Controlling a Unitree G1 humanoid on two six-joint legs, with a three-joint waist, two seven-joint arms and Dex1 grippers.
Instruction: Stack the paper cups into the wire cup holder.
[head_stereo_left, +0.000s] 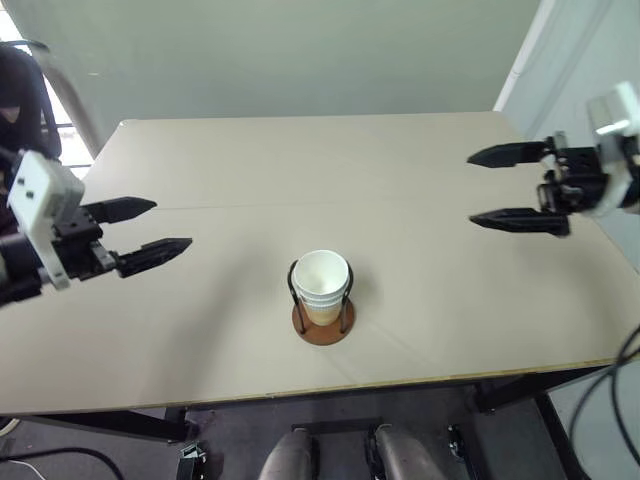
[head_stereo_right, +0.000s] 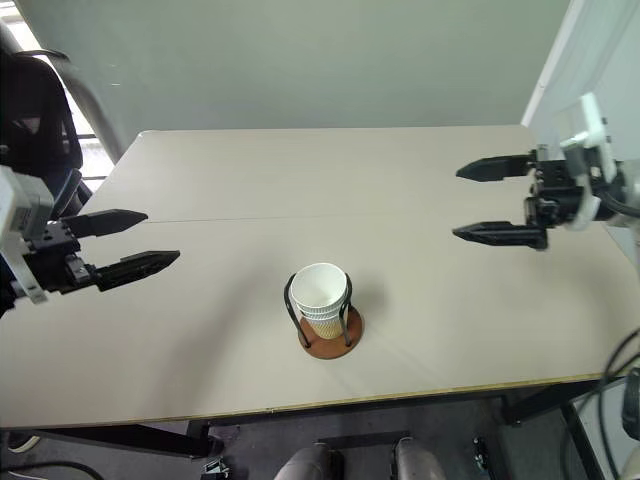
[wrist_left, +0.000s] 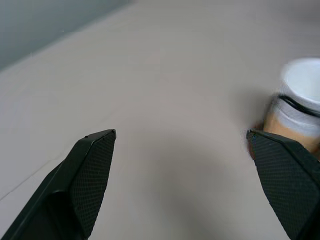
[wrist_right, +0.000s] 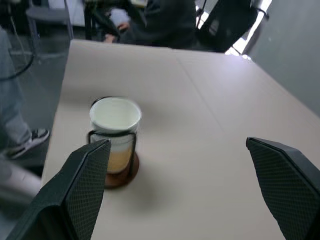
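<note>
Across the room's middle stretches a pale beige table, made of two boards joined by a thin seam, with a grey-green wall behind it. Beyond the table's far left corner stands a dark office chair, and the right wrist view shows a seated person in dark clothing past that end of the table.

The left gripper hovers over the table's left side, its two black fingers spread wide with nothing between them. The right gripper hovers over the right side, its fingers likewise parted and empty, pointing inward toward the centre.

Near the front edge, between the two grippers and well apart from both, stands the wire cup holder. The paper cups sit nested inside its black loops, upright, white rims stacked one above another.
</note>
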